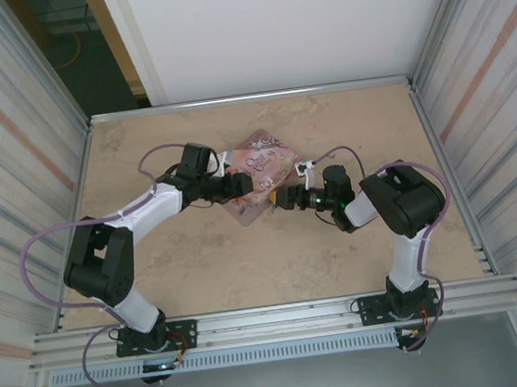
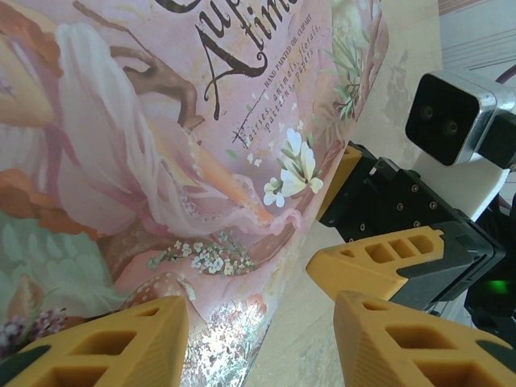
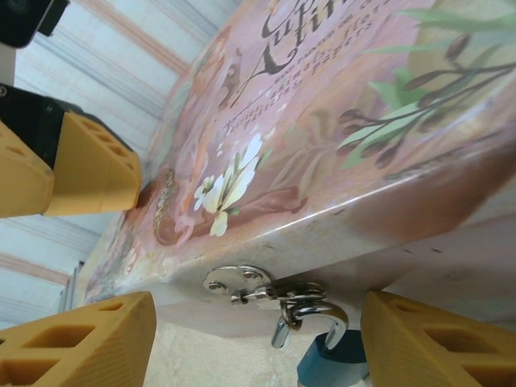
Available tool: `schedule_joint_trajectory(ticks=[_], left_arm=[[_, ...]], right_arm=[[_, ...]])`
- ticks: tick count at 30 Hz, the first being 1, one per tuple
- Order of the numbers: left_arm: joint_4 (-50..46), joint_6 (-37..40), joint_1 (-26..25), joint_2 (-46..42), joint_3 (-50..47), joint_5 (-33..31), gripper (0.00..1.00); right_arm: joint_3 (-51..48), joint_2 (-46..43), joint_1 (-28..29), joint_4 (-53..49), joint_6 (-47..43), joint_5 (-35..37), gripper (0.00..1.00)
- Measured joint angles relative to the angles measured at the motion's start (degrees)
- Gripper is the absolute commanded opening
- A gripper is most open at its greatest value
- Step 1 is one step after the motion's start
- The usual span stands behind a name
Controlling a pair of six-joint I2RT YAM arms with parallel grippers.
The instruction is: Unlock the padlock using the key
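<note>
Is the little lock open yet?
Not yet. Done: both arms are at the tin. In hand: the right gripper stands open around the blue padlock, which hangs from the hasp; the left gripper straddles the tin's edge. Left: key in, turn, shackle free.

You'll find the tiny padlock [image 3: 334,363], blue-bodied with a curved bright metal shackle, at the bottom edge of the right wrist view. Its shackle hooks through the small silver metal hasp [image 3: 262,289] on the side wall of the pink illustrated rectangular tin [image 3: 322,145]. The blue body hangs just below the hasp, cut off by the frame. You cannot tell whether the shackle is latched.
</note>
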Motion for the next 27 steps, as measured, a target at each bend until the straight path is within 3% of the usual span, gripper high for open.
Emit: schedule_joint_trajectory(ticks=[10,27], left_arm=[[-0.8,0.0,0.0,0.0,0.3,-0.1,0.52],[-1.9,0.0,0.2,-0.1,0.4,-0.1,0.52]], right_arm=[[0.2,0.0,0.5,-1.7,-1.8,-2.8,0.55],[0.2,0.0,0.4,-6.3,-4.9,-2.4,0.23]])
